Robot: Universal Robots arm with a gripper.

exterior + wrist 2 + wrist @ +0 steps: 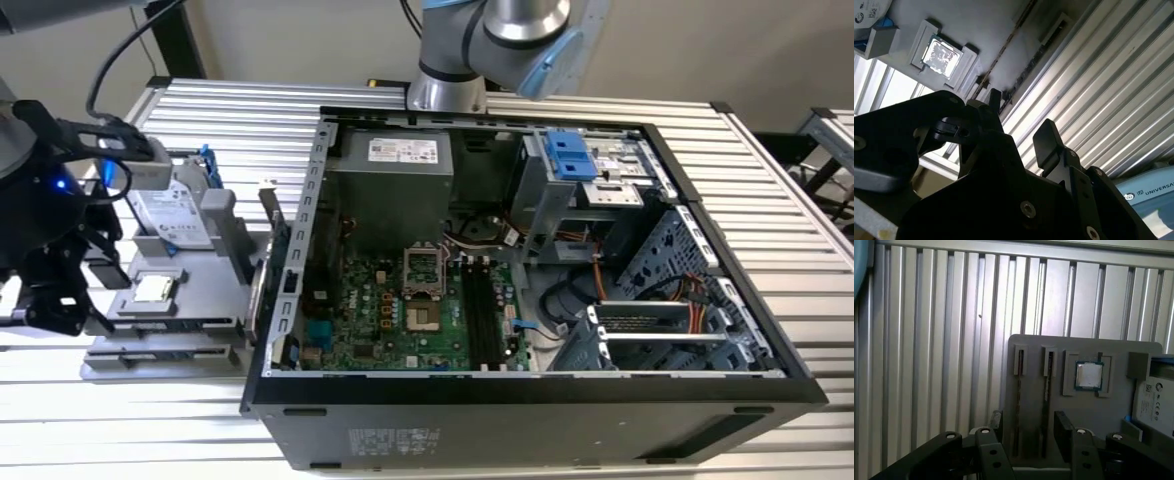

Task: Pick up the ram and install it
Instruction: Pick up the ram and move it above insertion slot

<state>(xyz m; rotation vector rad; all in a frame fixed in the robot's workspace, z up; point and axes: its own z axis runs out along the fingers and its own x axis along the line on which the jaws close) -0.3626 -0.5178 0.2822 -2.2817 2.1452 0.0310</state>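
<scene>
In the first wrist view the ram (1046,390) shows edge-on as a thin dark strip standing in a narrow slot of the grey holder (1114,415). A second similar strip (1019,390) stands in the slot beside it. My gripper (1030,429) is open over the near end of the holder, one finger on each outer side of the two slots, and nothing is held between them. In the second wrist view the gripper (1021,125) is likewise open above the holder. The exterior view has the gripper (60,300) at its far left, over the holder (174,330).
A square silver chip (1089,375) and a hard drive (1154,400) also sit in the holder. The open computer case (534,400) lies in the middle of the ribbed metal table (227,110), with the motherboard (400,310) and its black slots (481,310) facing up.
</scene>
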